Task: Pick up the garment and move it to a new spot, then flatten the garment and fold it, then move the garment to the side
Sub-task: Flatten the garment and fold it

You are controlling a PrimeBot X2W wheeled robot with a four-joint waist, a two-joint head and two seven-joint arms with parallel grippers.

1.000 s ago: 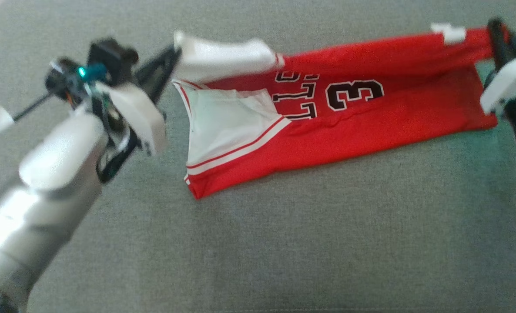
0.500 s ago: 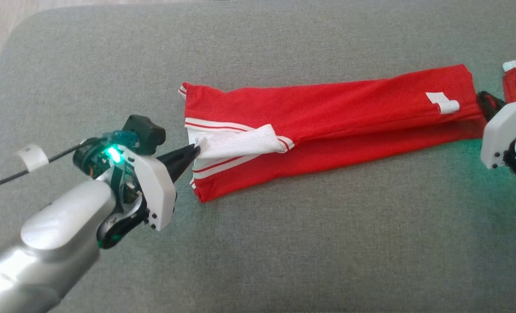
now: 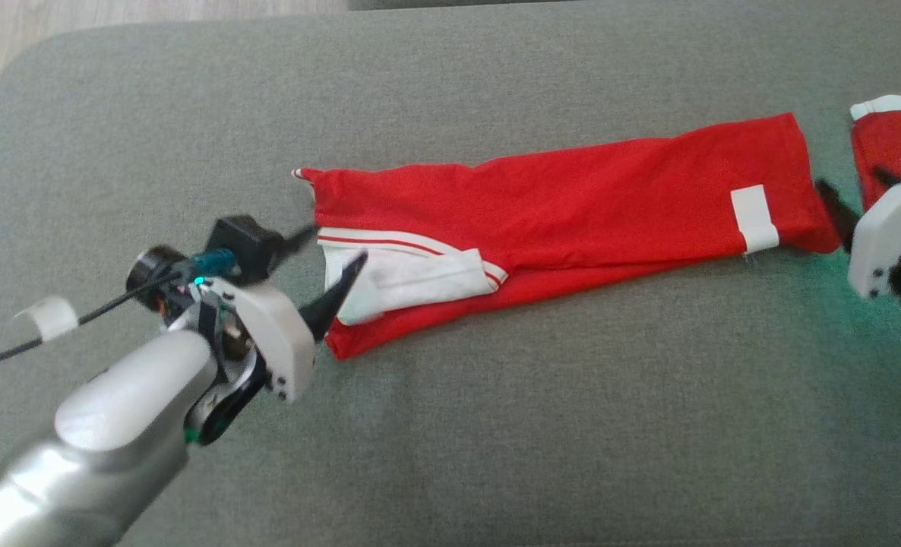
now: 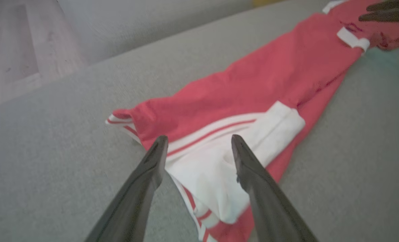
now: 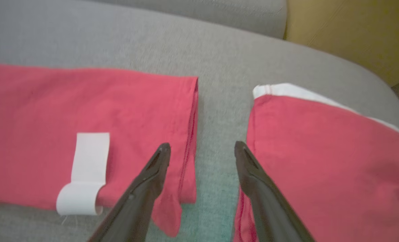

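Cushion: grey woven cushion [image 3: 496, 425] carries everything; a strip of pale wooden floor [image 3: 10, 30] shows past its far left corner.
Garment: red jersey [image 3: 572, 205], folded into one long narrow band, lies flat across the middle of the cushion, running left to right.
Left tool: left tool [image 4: 199, 138] sits at the jersey's left end with its fingers spread apart and gripping nothing. They straddle the white panel, and I cannot tell whether they touch the cloth.
Second piece: red cloth with a white edge [image 5: 320, 151] lies just beside the jersey's right end, with a gap of bare cushion between.
Right tool: right tool [image 5: 203, 144] is also spread wide and empty, one finger over the jersey's end and the other over the second piece's edge.
Panel: white panel with striped trim [image 3: 412, 275], folded on top at the left end.
Tag: white tag [image 3: 753, 219] near the right end, its lower end curled into a loop.
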